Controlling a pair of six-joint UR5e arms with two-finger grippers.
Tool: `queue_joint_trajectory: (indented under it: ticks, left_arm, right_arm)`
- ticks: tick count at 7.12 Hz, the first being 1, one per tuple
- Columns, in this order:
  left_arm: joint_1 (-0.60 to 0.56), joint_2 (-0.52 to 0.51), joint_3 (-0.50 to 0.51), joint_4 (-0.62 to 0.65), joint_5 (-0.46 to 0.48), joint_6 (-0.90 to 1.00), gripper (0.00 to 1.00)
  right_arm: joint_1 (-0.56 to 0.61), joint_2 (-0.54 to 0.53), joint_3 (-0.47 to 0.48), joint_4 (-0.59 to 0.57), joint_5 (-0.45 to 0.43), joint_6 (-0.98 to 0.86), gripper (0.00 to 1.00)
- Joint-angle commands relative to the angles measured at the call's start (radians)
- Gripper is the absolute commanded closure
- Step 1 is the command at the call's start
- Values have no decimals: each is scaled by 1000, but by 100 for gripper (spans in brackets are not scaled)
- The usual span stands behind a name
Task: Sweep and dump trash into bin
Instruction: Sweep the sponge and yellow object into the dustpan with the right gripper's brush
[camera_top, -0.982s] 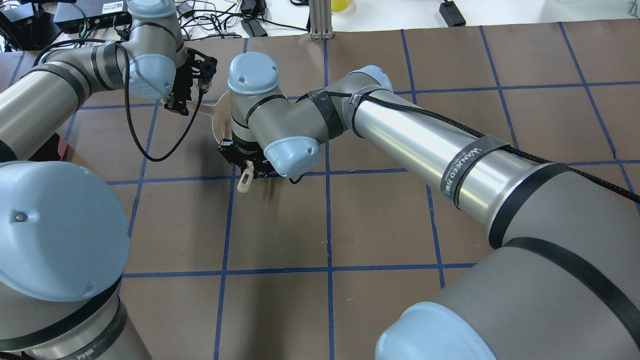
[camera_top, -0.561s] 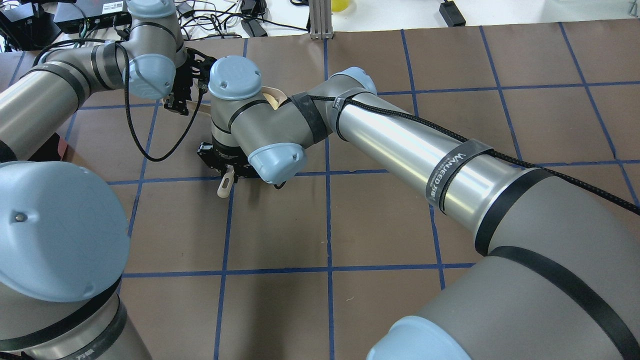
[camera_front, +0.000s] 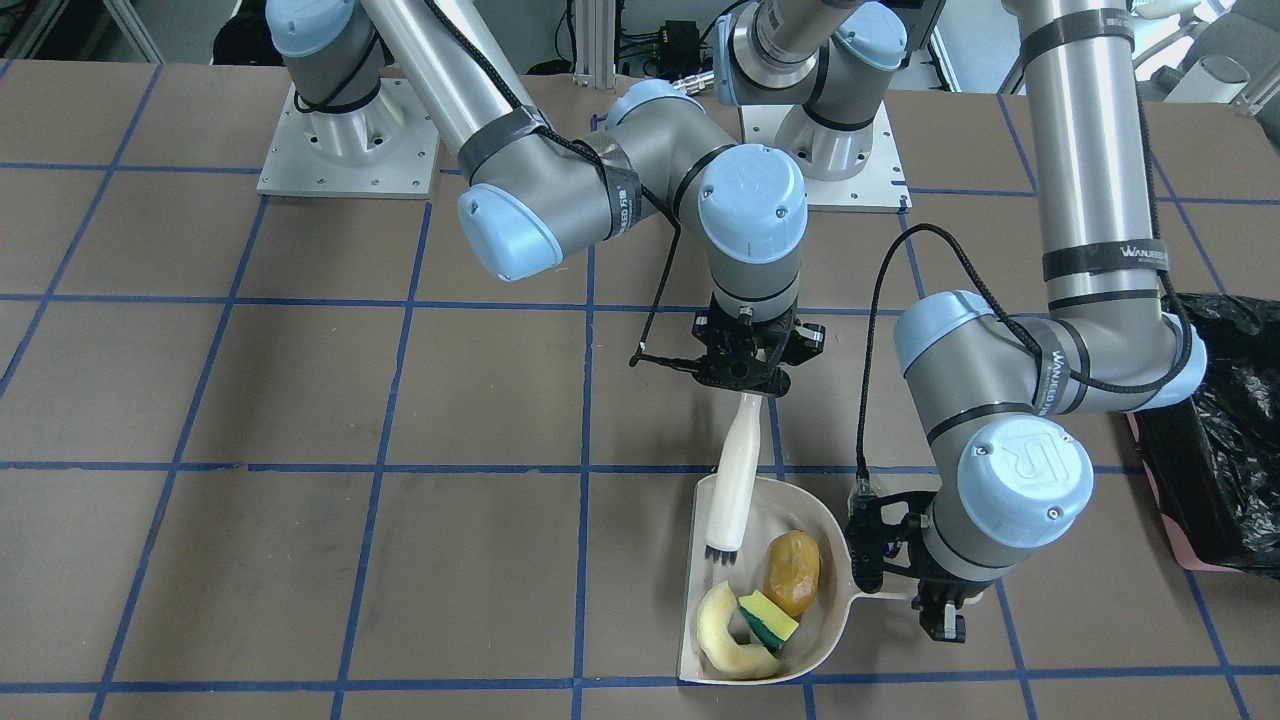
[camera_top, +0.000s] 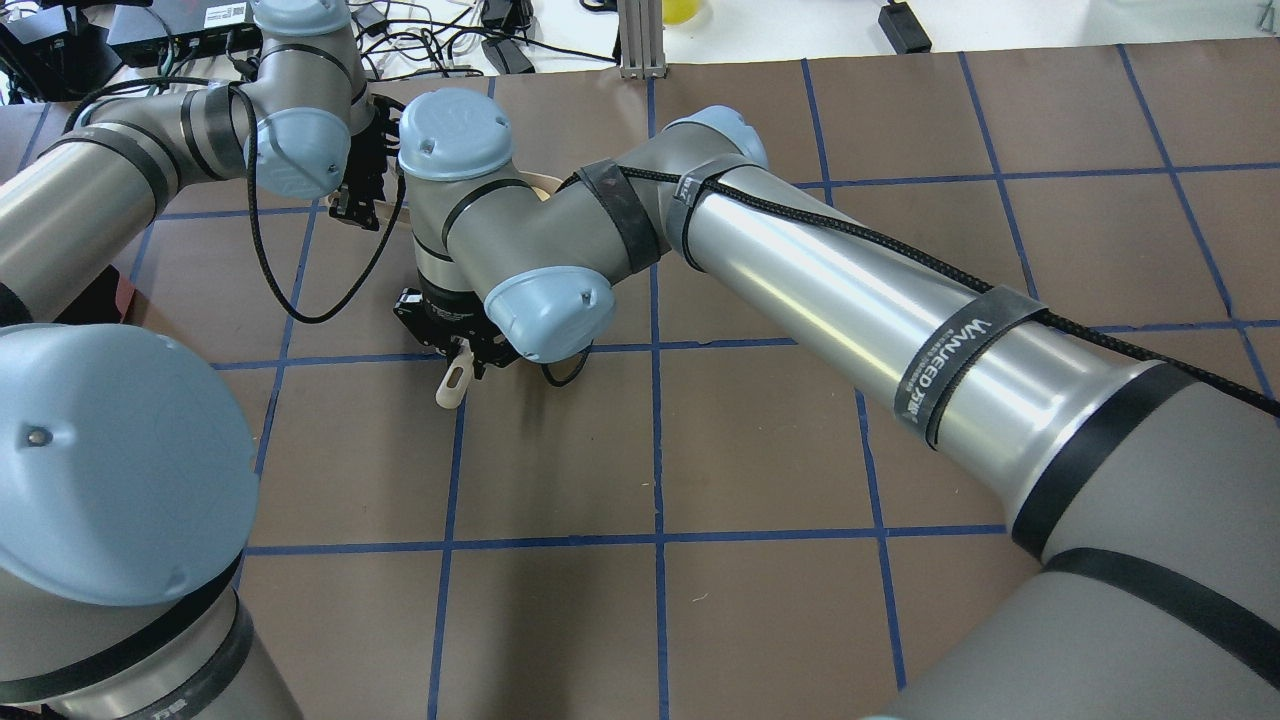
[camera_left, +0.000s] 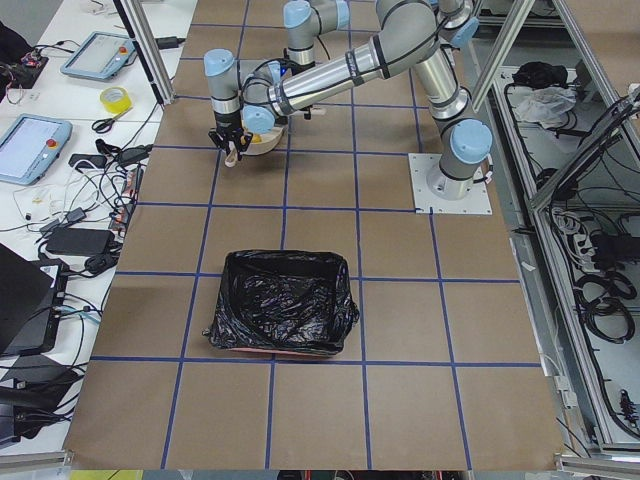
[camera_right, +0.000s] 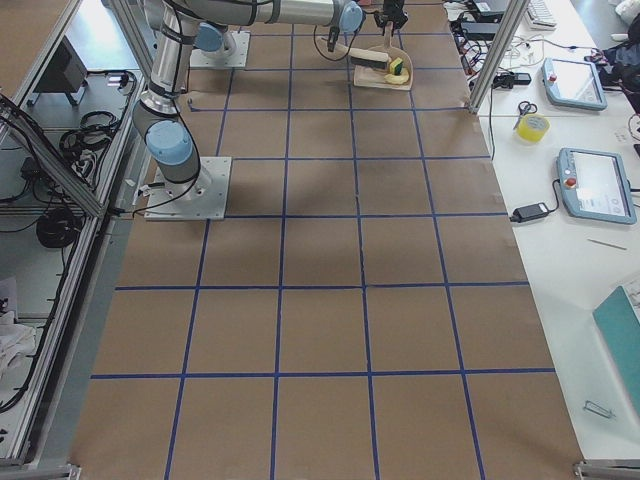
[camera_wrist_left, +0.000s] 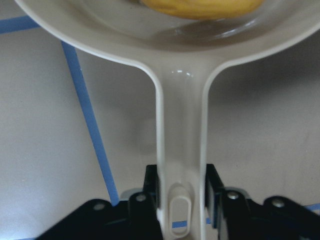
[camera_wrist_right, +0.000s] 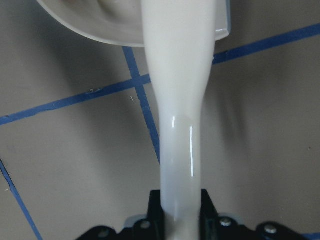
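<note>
Lower centre, left fingers (camera_wrist_left: 151, 186) clamp the beige plastic dustpan (camera_front: 692, 620) by its handle, held above the brown counter (camera_front: 300, 400), as the white brush (camera_front: 735, 470) gripped by the right fingers (camera_wrist_right: 156, 210) lifts away from the trash (camera_front: 792, 572) inside.

A broad desk (camera_right: 320, 330) is covered in brown paper, marked into squares by blue tape lines (camera_right: 283, 290). Along one long side runs a white bench (camera_right: 585, 270) with two teach pendants (camera_right: 597, 185), a yellow tape roll (camera_right: 533, 127), scissors (camera_right: 527, 107) and a black power brick (camera_right: 527, 213). An aluminium frame post (camera_right: 490, 55) rises at the desk's edge. Coiled cables (camera_right: 50, 225) lie beyond the opposite side. The light is bright and even.
</note>
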Motion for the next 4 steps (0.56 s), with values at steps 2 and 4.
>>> queue_joint_trajectory:
  ticks: [2, 4]
  left_arm:
    - [55, 12, -10, -9, -131, 3, 70]
    - [127, 22, -11, -21, -228, 5, 70]
  right_arm:
    - [-81, -112, 30, 198, -128, -96, 100]
    - [-223, -217, 158, 192, -137, -299, 100]
